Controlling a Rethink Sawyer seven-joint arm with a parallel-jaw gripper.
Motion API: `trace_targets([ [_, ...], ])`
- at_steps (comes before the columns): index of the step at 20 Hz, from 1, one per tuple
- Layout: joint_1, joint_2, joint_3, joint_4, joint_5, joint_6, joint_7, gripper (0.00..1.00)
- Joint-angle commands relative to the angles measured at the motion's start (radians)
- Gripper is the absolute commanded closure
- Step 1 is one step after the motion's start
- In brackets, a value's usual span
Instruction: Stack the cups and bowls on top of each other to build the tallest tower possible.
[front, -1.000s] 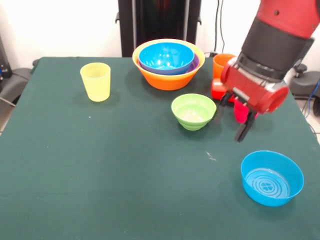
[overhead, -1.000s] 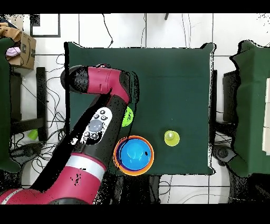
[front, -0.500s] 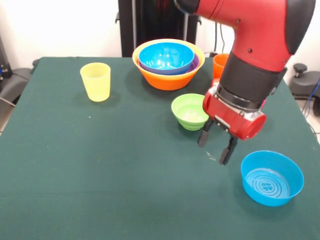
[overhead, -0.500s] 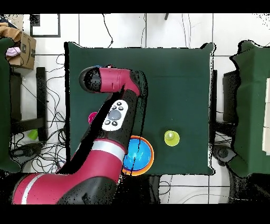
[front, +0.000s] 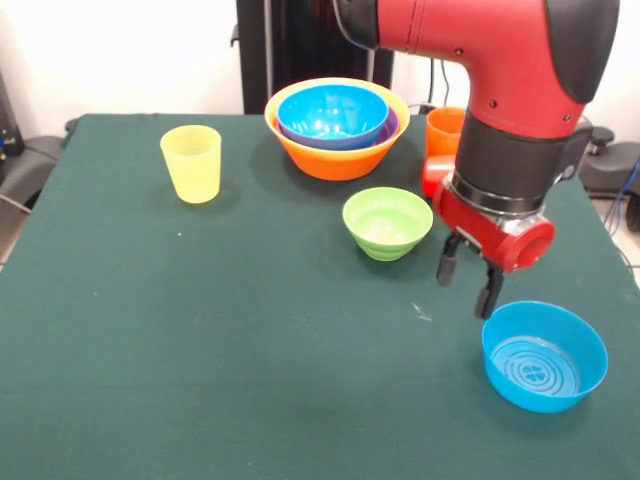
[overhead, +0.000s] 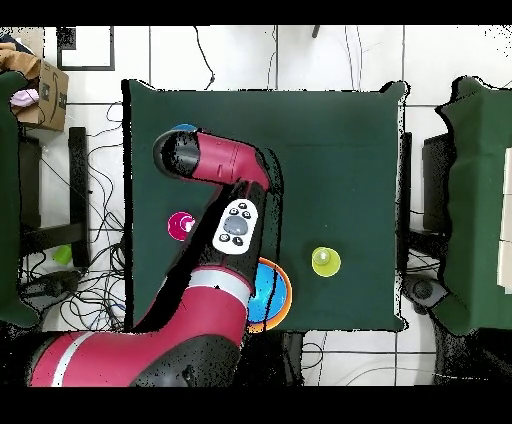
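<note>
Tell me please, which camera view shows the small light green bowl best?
The front view shows it best: the light green bowl stands upright and in full sight on the table, beside the open gripper. In the overhead view the red arm covers that place, so the bowl cannot be seen there.

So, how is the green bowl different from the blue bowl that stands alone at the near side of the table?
The green bowl is smaller than the lone blue bowl. The green bowl stands near the table's middle, below the nested stack; the blue bowl stands nearer the camera in the front view, toward the right edge. The open gripper hangs just above the blue bowl's rim and farther from the green bowl. Both are upright, empty and on the cloth.
</note>
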Motion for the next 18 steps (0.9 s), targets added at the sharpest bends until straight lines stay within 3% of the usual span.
trace_targets([
  [1, 0.024, -0.034, 0.085, 0.086, 0.069, 0.126, 0.200, 0.00],
  [7, 0.016, -0.044, 0.083, 0.104, 0.089, 0.071, 0.165, 0.00],
  [12, 0.042, 0.045, 0.053, -0.012, 0.095, 0.081, 0.196, 0.00],
  [18, 0.040, 0.115, 0.048, -0.066, 0.096, 0.085, 0.172, 0.00],
])
